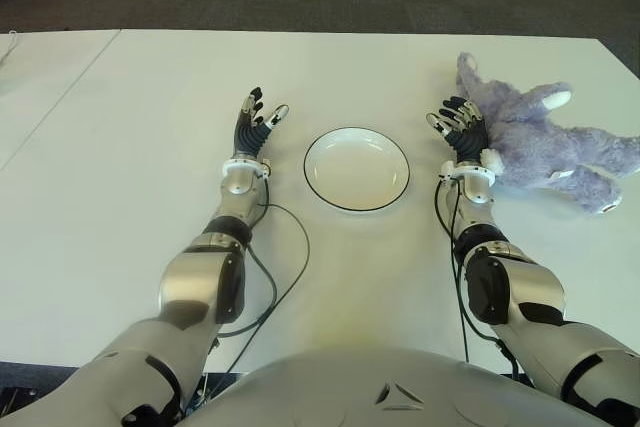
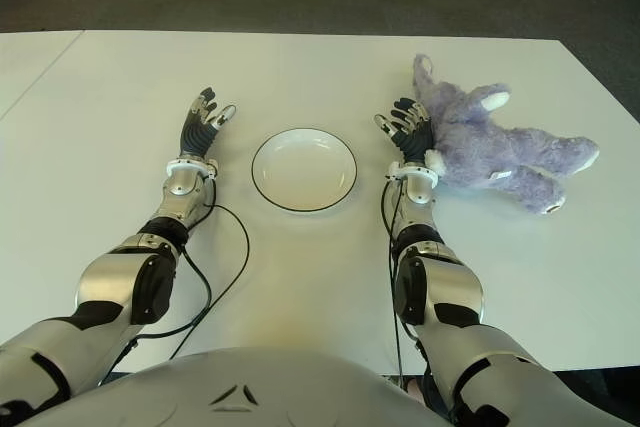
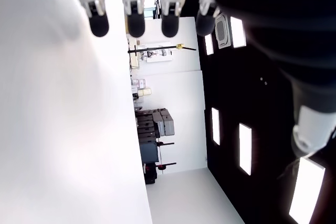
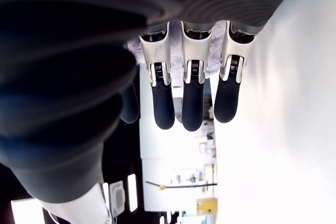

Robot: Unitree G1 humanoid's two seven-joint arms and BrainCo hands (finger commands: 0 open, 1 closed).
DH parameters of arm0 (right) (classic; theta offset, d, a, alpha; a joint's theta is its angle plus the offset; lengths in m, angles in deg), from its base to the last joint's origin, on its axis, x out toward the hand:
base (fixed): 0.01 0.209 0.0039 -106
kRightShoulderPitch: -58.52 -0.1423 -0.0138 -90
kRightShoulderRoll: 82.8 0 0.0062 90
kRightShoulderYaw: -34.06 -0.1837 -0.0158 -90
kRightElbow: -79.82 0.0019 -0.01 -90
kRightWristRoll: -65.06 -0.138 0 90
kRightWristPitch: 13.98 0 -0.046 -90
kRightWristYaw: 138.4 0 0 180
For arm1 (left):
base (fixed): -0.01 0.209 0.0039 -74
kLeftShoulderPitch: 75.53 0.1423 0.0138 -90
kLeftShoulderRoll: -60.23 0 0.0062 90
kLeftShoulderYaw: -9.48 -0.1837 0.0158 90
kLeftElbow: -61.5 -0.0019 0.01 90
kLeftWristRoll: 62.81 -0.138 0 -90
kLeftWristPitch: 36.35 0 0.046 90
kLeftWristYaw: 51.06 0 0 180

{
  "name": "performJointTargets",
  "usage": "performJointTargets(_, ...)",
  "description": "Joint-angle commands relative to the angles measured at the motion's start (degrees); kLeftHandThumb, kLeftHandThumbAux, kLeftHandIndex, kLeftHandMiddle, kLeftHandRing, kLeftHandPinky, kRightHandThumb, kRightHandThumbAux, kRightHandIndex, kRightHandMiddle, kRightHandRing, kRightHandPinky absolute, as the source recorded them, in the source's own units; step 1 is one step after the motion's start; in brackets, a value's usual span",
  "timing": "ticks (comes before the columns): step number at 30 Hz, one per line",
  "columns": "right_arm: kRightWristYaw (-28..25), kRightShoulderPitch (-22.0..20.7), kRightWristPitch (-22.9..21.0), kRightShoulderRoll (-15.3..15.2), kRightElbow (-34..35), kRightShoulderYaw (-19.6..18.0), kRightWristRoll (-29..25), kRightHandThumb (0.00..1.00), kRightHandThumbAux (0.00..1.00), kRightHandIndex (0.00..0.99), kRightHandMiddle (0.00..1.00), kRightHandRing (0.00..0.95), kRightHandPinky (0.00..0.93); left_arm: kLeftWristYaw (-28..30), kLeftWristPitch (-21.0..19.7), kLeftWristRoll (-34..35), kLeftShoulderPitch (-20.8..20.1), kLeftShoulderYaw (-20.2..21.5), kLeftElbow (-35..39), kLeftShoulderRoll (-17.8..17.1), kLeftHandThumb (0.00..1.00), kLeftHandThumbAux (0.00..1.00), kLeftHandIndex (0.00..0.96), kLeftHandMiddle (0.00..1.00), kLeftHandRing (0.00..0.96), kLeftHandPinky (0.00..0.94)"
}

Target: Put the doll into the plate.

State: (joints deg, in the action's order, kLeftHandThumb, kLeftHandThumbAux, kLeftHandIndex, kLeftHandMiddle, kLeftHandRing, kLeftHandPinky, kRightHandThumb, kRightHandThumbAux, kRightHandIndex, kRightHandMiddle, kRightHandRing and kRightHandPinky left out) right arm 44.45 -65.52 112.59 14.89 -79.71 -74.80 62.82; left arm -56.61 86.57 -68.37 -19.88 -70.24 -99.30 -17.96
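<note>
R hand (image 1: 458,127) released, placed beside doll (image 1: 545,142) for grasp | plate (image 1: 357,169) centre, unfilled | L hand (image 1: 255,122) released, left of plate

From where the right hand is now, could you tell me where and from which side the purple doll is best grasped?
Probably around the torso, coming from the plate side. The doll lies flat on the table, head pointing away from the robot, legs trailing to the robot's right, and its thick body sits right beside the open right hand. The plate is empty.
</note>
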Motion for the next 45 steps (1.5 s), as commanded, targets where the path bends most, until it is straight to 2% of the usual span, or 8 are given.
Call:
performJointTargets(1, 0.1, 11.5, -7.1, 4.7, -7.7, -0.2, -0.2, 0.148, 0.852, 0.246, 0.271, 0.265, 0.275, -0.6, -8.8, 0.4, 11.4, 0.6, -7.2, 2.5, 0.000, 0.558, 0.026, 0.021, 0.011, 0.023)
performJointTargets(5, 0.2, 11.5, -7.4, 4.7, -7.8, -0.1, -0.1, 0.145, 0.852, 0.248, 0.270, 0.264, 0.278, -1.0, -9.0, 0.8, 11.5, 1.1, -7.2, 2.6, 0.000, 0.588, 0.003, 0.001, 0.000, 0.007)
performJointTargets(18, 0.5, 11.3, -7.9, 4.6, -7.8, 0.1, 0.1, 0.139, 0.850, 0.232, 0.258, 0.249, 0.257, -0.6, -9.2, 1.7, 11.2, 1.6, -7.2, 3.0, 0.000, 0.592, 0.000, 0.000, 0.000, 0.014)
performJointTargets(29, 0.5, 11.3, -7.7, 4.4, -7.8, 0.1, 0.1, 0.143, 0.847, 0.233, 0.267, 0.264, 0.287, -1.3, -9.7, 1.4, 11.0, 1.4, -7.2, 3.3, 0.000, 0.609, 0.000, 0.000, 0.000, 0.021)
performJointTargets(39, 2.3, 8.7, -5.5, 6.4, -6.6, 1.2, 0.4, 0.097, 0.818, 0.190, 0.221, 0.229, 0.223, -1.5, -9.1, 1.3, 11.2, 1.1, -7.1, 3.4, 0.000, 0.600, 0.000, 0.000, 0.000, 0.008)
performJointTargets(42, 2.2, 7.8, -3.0, 7.1, -5.2, 1.8, 0.2, 0.075, 0.786, 0.157, 0.158, 0.160, 0.148, -1.7, -9.5, 1.2, 11.1, 1.0, -7.1, 3.5, 0.000, 0.596, 0.000, 0.000, 0.000, 0.003)
performJointTargets(45, 1.8, 7.9, -1.6, 7.1, -4.6, 1.9, -0.1, 0.063, 0.770, 0.144, 0.130, 0.129, 0.127, -1.7, -9.9, 1.3, 11.0, 1.1, -7.2, 3.5, 0.000, 0.596, 0.000, 0.000, 0.000, 0.003)
